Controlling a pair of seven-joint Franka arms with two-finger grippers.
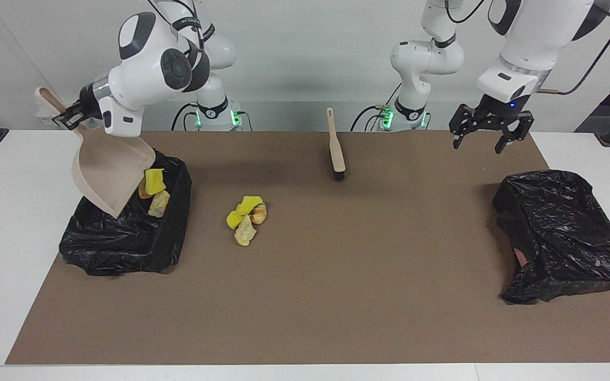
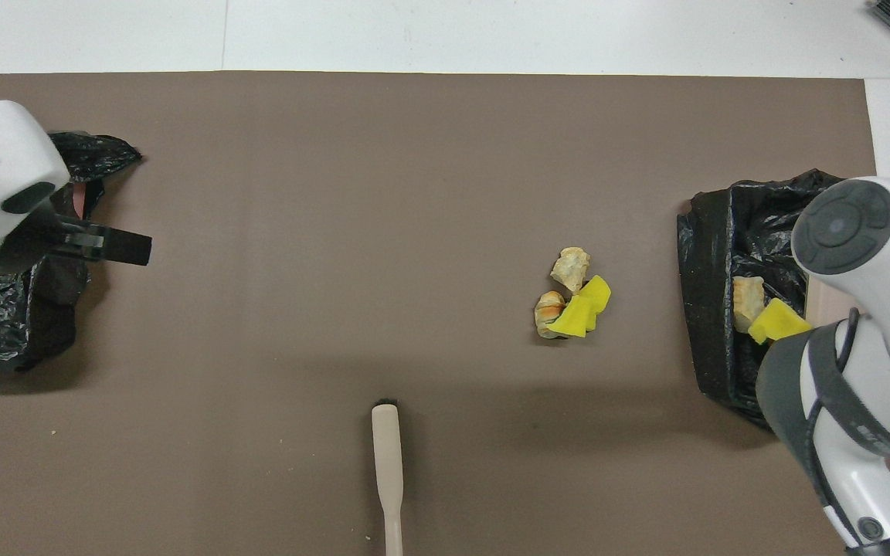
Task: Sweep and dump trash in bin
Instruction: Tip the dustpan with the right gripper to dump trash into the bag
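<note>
**Dumping stage, facing view.** My right gripper (image 1: 68,117), in the upper left of the frame, has its fingers closed tight on the handle of the beige dustpan (image 1: 108,168). The pan hangs tilted steeply, mouth down, into the bag-lined bin (image 1: 125,241) at centre left. My left gripper (image 1: 489,139), in the upper right of the frame, has its fingers spread wide and holds nothing. It hangs over the corner of the brown mat (image 1: 337,296), above the second black bag (image 1: 564,233).

Part of the trash lies in the bin: a yellow sponge piece (image 1: 154,181) and a pastry (image 1: 159,203) just beside the pan's edge. A second pile (image 1: 245,214) sits on the mat at centre, well apart from the bin. The brush (image 1: 335,149) lies at upper centre, untouched.

**Hazards, as I judge them.**
- The pan's lip may snag the loose liner as I lift and pull the bin over.
- The sponge piece, perched high near the bin's rim, may be dragged out.
- My grip is far up the handle, so the pan may swivel.
</note>
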